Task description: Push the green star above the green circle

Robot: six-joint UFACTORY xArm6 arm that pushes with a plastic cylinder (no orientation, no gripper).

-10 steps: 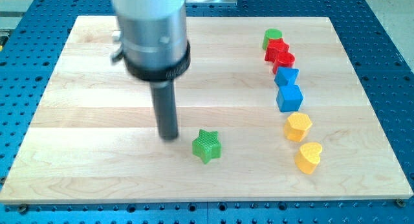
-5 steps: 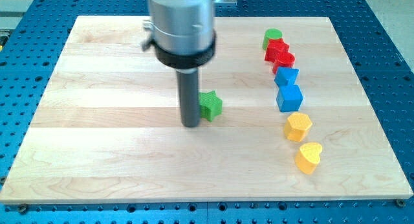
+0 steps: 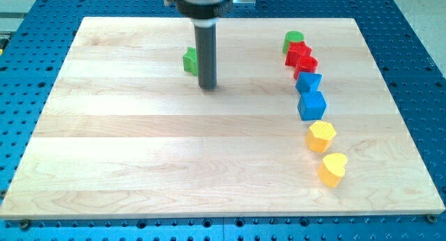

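The green star (image 3: 189, 60) lies on the wooden board in the upper middle, partly hidden behind the rod. My tip (image 3: 207, 86) rests on the board just right of and slightly below the star, touching or nearly touching it. The green circle (image 3: 293, 40) sits at the upper right, at the top of a column of blocks, well to the right of the star.
Below the green circle run a red star (image 3: 299, 53), a red block (image 3: 307, 65), a blue block (image 3: 308, 81), a blue cube (image 3: 311, 105), a yellow hexagon (image 3: 321, 136) and a yellow heart (image 3: 333, 168). The board's top edge (image 3: 139, 19) is near the star.
The green star has moved from the lower middle up and to the left, towards the board's top. The rod has moved up with it and now stands on the star's right side.
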